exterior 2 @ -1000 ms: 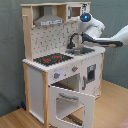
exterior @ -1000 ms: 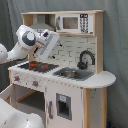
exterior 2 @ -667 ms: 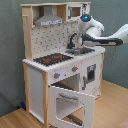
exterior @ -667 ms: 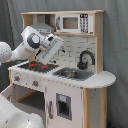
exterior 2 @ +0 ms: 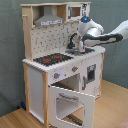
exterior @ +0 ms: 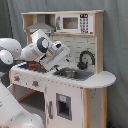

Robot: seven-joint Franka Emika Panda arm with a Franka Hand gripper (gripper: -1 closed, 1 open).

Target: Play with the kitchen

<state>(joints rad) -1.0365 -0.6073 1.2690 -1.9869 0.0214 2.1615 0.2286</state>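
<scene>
Pale wood and white kitchen (exterior 2: 37, 75), black-and-red hob (exterior 2: 53, 59), black tap (exterior: 86, 58), grey hood (exterior 2: 48, 21), white arm (exterior 2: 107, 34), grey backdrop.

We find no text, brand, number or sign that we can read anywhere on the kitchen (exterior: 75, 75) in either exterior view. The toy microwave (exterior: 74, 23), at about eleven o'clock from the tap (exterior: 86, 59) in the first exterior view, carries a keypad of small dots on its panel, but we cannot make out any characters there.
</scene>
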